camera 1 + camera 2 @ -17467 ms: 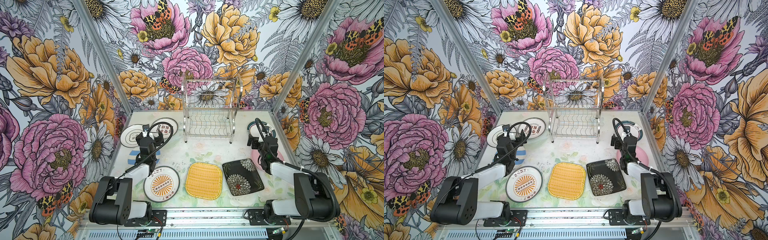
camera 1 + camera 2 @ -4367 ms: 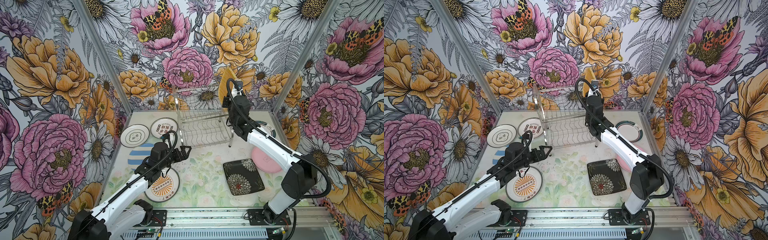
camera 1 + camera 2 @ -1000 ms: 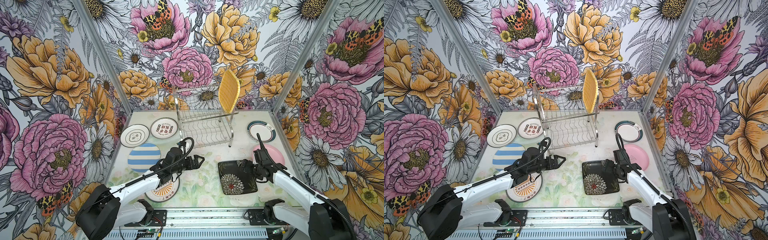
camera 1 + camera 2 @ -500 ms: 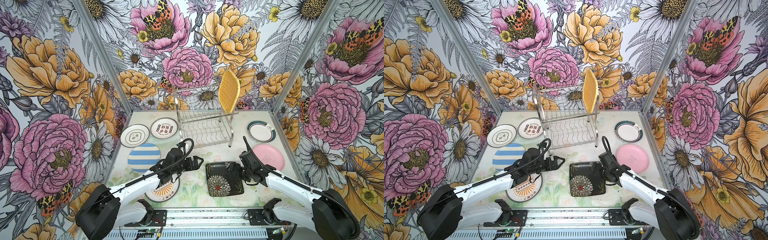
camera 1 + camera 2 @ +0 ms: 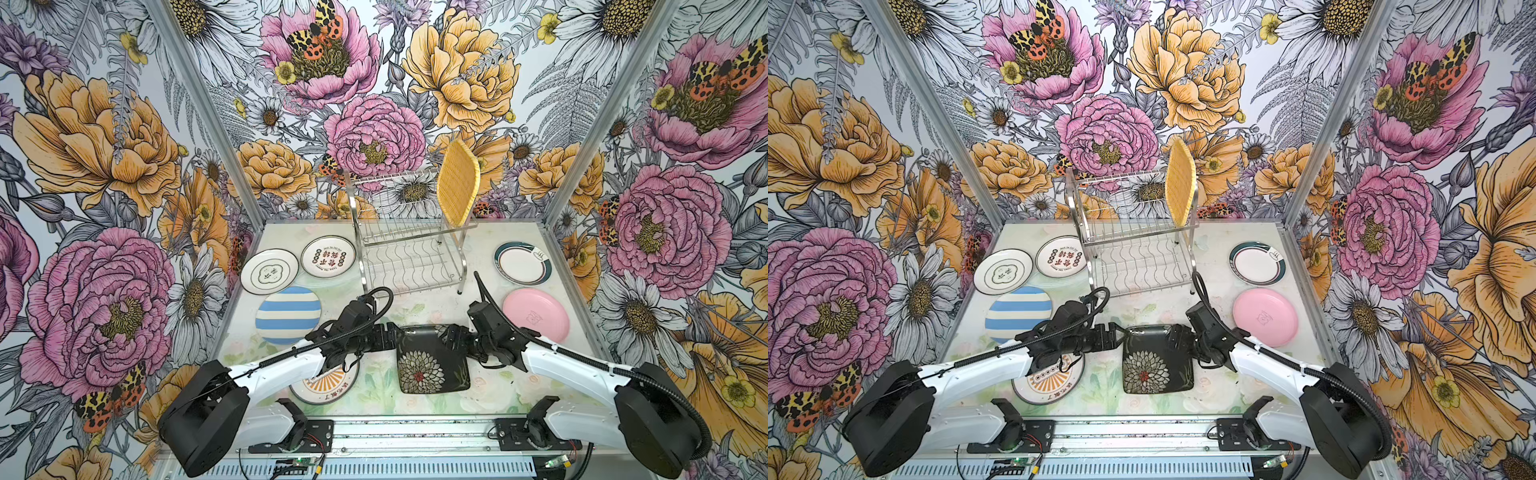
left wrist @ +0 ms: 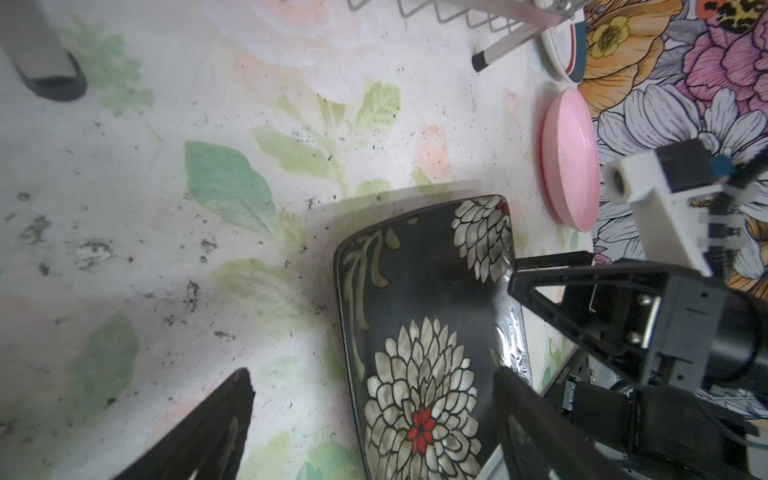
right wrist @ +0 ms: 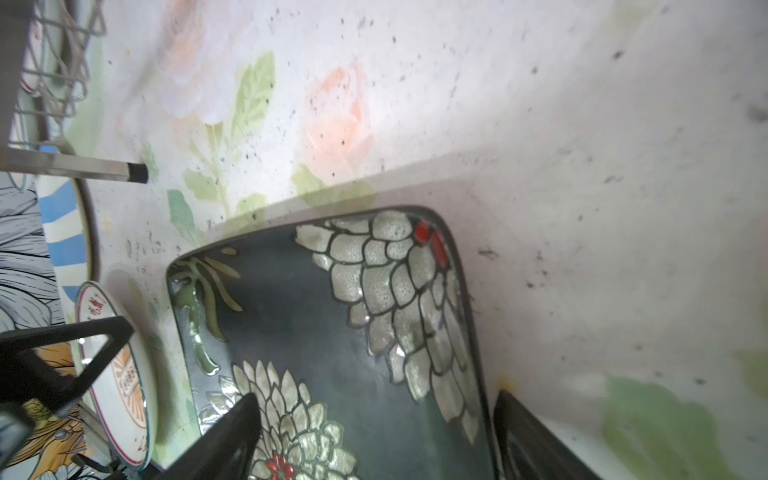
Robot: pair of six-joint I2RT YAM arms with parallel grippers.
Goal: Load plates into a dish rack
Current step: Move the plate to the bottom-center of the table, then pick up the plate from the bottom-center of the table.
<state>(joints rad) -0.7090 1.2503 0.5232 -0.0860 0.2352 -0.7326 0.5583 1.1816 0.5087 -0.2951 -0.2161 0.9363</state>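
Here's the black flowered plate (image 5: 432, 368), flat on the table (image 5: 415, 311) and boxed in by both arms in both top views. At one far corner sits the left gripper (image 5: 390, 336), at the opposite far corner the right gripper (image 5: 452, 336), tips facing each other across the plate.

L wrist cam: jaws spread wide, with the plate's edge running between them. One finger (image 6: 208, 432) is over bare table, the other over the plate, and nothing is clamped.

R wrist cam: jaws just as wide, straddling the rim. One finger (image 7: 232, 436) is above the big white flower, the other just outside the edge (touching the rim or not, can't tell). No grip on this side either.

Beyond both sets of jaws, well apart from the tips, the yellow plate (image 5: 457, 183) stands on edge in the top tier of the dish rack (image 5: 409, 266).
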